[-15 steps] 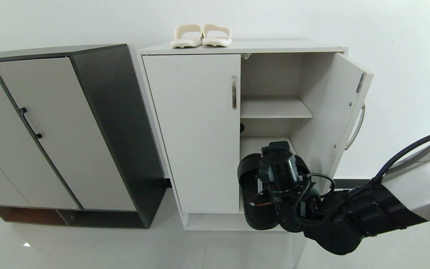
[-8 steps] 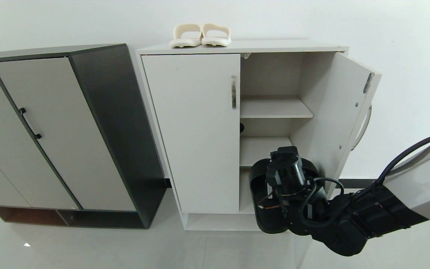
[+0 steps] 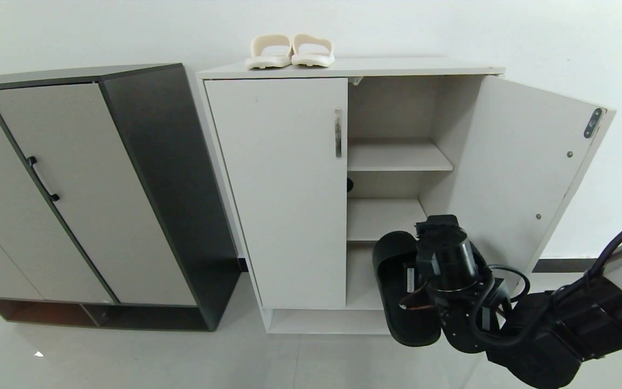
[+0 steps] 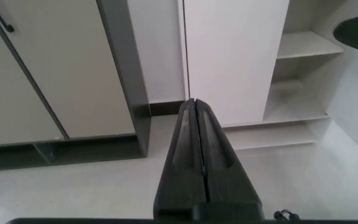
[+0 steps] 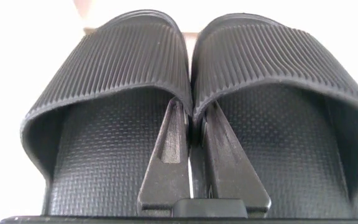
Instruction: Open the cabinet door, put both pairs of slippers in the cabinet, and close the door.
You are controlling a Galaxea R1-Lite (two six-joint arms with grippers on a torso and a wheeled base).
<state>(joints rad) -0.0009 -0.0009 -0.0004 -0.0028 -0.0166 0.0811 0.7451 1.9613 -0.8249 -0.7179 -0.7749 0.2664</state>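
A white cabinet (image 3: 284,189) stands against the wall with its right door (image 3: 521,173) swung wide open, showing bare shelves (image 3: 392,156). A cream pair of slippers (image 3: 291,51) lies on its top. My right gripper (image 5: 191,112) is shut on the inner edges of a black pair of slippers (image 5: 135,81), pinching both together. In the head view the black slippers (image 3: 403,292) hang low in front of the open compartment, near the floor. My left gripper (image 4: 195,109) is shut on nothing, above the floor facing the cabinet's closed left door (image 4: 229,56).
A dark cabinet (image 3: 89,189) with grey doors stands to the left of the white one, close beside it. Pale floor (image 3: 127,356) stretches in front of both. The open door sticks out toward my right arm.
The right door has swung much wider open. My right arm with the black slippers has moved right and slightly down, away from the middle shelf's opening.
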